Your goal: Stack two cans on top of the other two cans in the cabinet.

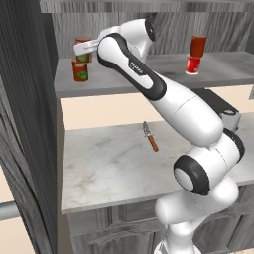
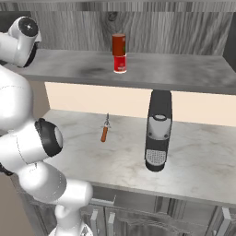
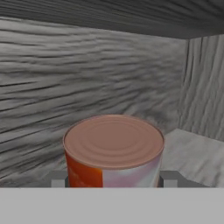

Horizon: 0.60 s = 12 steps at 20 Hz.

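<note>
On the cabinet shelf (image 1: 149, 77) two pairs of red cans stand. At the right, a plain dark red can (image 1: 198, 45) rests on a can with a white lower band (image 1: 193, 65); the right base view shows the same dark can (image 2: 119, 44) on the banded one (image 2: 120, 63). At the left, a green-labelled can (image 1: 80, 71) stands on the shelf with another green-patched can (image 1: 83, 51) right above it, my gripper (image 1: 82, 49) shut on it. In the hand view this can (image 3: 113, 140) sits between my fingers (image 3: 169, 178), which press against its sides.
An orange-handled knife (image 1: 151, 138) lies on the marble counter (image 1: 109, 168) below the shelf. A dark coffee machine (image 2: 158, 131) stands on the counter to the right. The cabinet's dark side panel (image 1: 25, 99) rises at the left, close to the held can.
</note>
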Tool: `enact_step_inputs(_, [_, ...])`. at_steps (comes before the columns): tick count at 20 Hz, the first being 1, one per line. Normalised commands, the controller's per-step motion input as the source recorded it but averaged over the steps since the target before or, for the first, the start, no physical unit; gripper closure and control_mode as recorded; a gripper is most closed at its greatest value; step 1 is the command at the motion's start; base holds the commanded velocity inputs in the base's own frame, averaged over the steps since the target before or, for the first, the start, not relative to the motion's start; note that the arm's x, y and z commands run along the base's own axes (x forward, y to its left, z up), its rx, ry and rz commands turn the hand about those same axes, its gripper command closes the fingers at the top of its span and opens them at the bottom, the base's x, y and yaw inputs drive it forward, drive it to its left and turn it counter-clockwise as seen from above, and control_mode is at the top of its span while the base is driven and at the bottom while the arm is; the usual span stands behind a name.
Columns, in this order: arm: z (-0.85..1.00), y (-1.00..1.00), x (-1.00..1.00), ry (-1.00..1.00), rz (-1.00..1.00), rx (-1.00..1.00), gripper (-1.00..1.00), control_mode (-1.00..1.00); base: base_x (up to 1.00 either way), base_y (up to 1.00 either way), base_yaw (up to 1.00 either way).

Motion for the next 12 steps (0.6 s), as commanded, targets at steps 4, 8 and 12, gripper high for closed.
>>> enact_step_inputs(4, [0.0, 0.05, 0.2, 0.0, 0.0, 0.0, 1.0, -1.0, 0.0, 0.0, 0.0])
enact_step_inputs(8, [0.0, 0.0, 0.22, 0.0, 0.0, 0.0, 1.0, -1.0, 0.0, 0.0, 0.0])
enact_step_inputs(12, [0.0, 0.0, 0.17, 0.0, 0.0, 0.0, 1.0, -1.0, 0.0, 0.0, 0.0])
